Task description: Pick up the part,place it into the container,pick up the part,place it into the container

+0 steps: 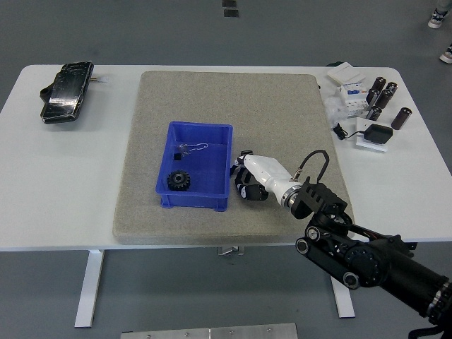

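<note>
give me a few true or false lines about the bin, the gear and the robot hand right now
1. A black gear lies inside the blue bin. True.
2. The right robot hand is over the bin's middle. False: it is beside the bin's right wall, over the grey mat.
3. The bin stands on bare white table. False: it stands on the mat.
4. A black case lies at the table's far left. True.
5. The left robot hand is reaching for the gear. False: it is not in view.

The right hand (248, 176) crowds the blue container's (195, 174) right wall; surrounding grey mat (226, 99) lies open.
</note>
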Controlling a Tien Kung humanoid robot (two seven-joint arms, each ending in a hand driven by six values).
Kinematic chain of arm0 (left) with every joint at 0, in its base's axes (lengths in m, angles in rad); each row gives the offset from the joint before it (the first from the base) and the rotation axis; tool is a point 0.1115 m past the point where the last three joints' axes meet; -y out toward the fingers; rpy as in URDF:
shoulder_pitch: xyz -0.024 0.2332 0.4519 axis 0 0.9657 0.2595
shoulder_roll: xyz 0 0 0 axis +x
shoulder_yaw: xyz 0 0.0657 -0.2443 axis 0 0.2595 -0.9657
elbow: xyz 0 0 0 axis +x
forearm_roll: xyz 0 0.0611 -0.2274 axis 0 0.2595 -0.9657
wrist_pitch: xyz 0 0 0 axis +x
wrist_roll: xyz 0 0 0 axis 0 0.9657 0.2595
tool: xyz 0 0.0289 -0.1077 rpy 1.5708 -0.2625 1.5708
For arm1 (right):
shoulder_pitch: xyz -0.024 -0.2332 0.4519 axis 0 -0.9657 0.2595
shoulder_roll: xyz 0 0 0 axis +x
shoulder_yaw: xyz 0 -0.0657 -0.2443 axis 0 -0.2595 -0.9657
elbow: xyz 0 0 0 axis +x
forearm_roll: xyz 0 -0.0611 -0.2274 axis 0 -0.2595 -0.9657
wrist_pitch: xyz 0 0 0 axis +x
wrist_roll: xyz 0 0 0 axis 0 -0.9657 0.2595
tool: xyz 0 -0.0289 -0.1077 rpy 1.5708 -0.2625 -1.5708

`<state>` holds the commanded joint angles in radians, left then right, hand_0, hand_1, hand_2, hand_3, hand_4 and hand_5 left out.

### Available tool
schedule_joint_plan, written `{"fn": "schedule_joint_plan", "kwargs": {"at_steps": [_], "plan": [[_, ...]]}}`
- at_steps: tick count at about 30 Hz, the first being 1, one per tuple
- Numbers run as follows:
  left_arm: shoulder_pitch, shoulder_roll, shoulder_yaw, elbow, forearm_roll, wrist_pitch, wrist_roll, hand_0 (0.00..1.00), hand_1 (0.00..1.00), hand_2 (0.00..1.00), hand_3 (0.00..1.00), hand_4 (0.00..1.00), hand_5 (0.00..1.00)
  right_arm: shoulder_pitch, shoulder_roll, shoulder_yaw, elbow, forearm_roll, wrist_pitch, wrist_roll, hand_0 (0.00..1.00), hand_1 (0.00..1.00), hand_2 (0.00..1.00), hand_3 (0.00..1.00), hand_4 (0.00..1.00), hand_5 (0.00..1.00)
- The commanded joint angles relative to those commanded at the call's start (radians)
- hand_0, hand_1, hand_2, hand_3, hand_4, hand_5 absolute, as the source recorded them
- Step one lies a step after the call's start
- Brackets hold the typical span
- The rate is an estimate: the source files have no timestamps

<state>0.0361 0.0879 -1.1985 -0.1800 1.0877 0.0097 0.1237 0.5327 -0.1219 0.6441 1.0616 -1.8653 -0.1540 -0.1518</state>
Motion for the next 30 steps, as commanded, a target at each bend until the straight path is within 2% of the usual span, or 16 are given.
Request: {"fn": "schedule_joint_plan", "kwargs": {"at_steps": [10, 11, 22, 23, 30], "plan": [[0.001, 0.002, -0.001, 0.0, -0.001, 0.0, 0.001, 0.64, 0.617, 0.585, 0.597, 0.653, 0.278, 0.0, -0.006, 0.026, 0.004, -0.017, -0.005, -0.007, 0.982, 0.916, 0.972, 0.998, 0.809, 0.227], [0.001, 0.002, -0.001, 0.0, 0.0, 0.0, 0.0, 0.64, 0.617, 0.585, 0.597, 0.653, 0.277, 0.0, -0.006, 0.027, 0.003, -0.016, -0.006, -0.008, 0.99, 0.915, 0.966, 0.998, 0.847, 0.28], [0.0, 0.002, 0.001, 0.0, -0.001, -0.001, 0.001, 0.64, 0.617, 0.585, 0.597, 0.653, 0.274, 0.008, 0.015, 0.011, -0.033, -0.011, -0.034, -0.015, 0.982, 0.901, 0.94, 0.992, 0.837, 0.274], [0.0, 0.002, 0.001, 0.0, -0.001, -0.001, 0.002, 0.64, 0.617, 0.585, 0.596, 0.652, 0.273, 0.01, 0.018, 0.011, -0.039, -0.013, -0.035, -0.016, 0.971, 0.892, 0.92, 0.962, 0.834, 0.275], [0.0, 0.002, 0.003, 0.0, -0.004, -0.001, 0.002, 0.64, 0.617, 0.585, 0.597, 0.644, 0.264, 0.017, 0.023, 0.034, -0.059, -0.035, -0.041, -0.021, 0.968, 0.887, 0.904, 0.94, 0.833, 0.278]]}}
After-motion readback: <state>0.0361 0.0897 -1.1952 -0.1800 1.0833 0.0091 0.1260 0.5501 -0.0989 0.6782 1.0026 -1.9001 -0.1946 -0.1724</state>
